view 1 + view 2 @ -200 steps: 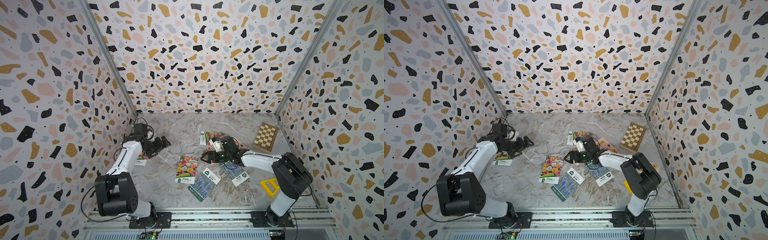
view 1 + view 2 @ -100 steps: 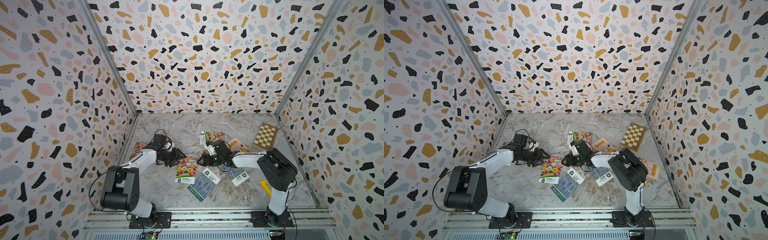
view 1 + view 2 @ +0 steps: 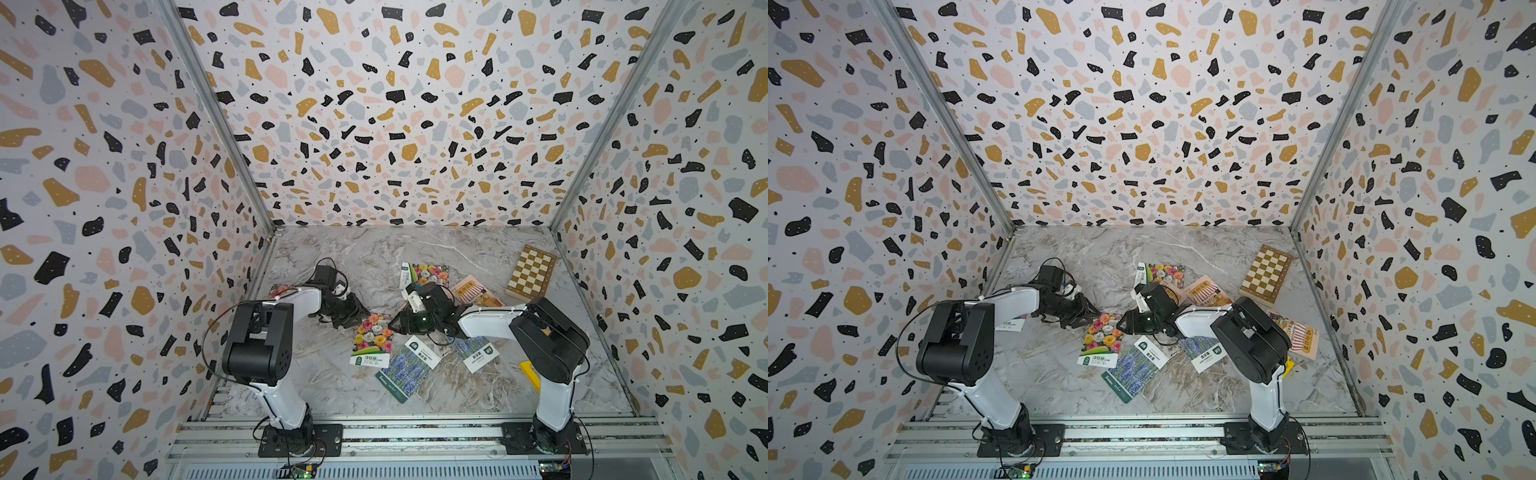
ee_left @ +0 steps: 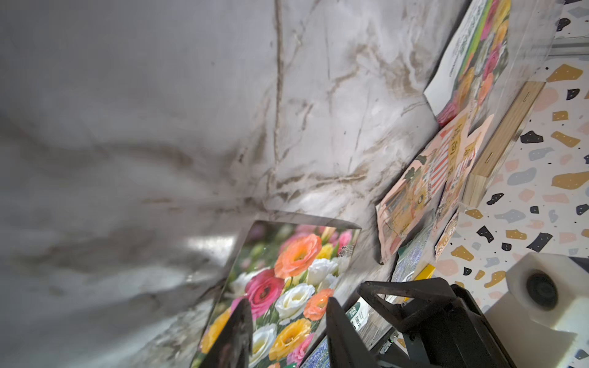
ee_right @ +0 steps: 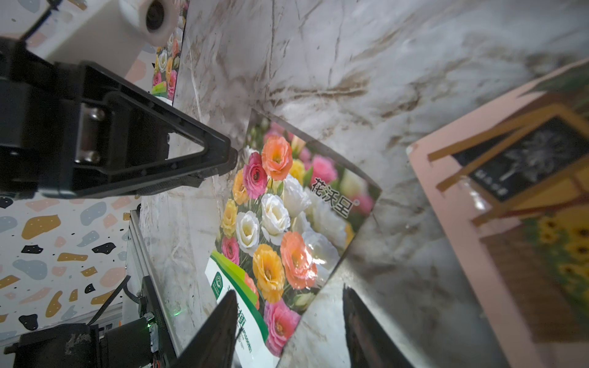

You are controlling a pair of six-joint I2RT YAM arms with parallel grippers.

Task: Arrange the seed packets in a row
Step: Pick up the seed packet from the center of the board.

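Observation:
A multicoloured-flower seed packet lies flat mid-table, and both grippers meet at its far end. My left gripper comes from the left, with its fingers standing apart over the packet's far corner. My right gripper comes from the right, partly open, straddling the packet's long edge. Two lavender packets lie nearer the front. Behind them are another flower packet and a pink awning packet. In a top view, one more awning packet and a flower packet by the left wall also show.
A wooden checkerboard lies at the back right beside the wall. A yellow plastic frame shows behind my right arm's base. Patterned walls close in three sides, and a metal rail runs along the front.
My left arm swung from the left wall in to the middle flower packet. My right gripper moved left to the same packet. Both sets of jaws have narrowed.

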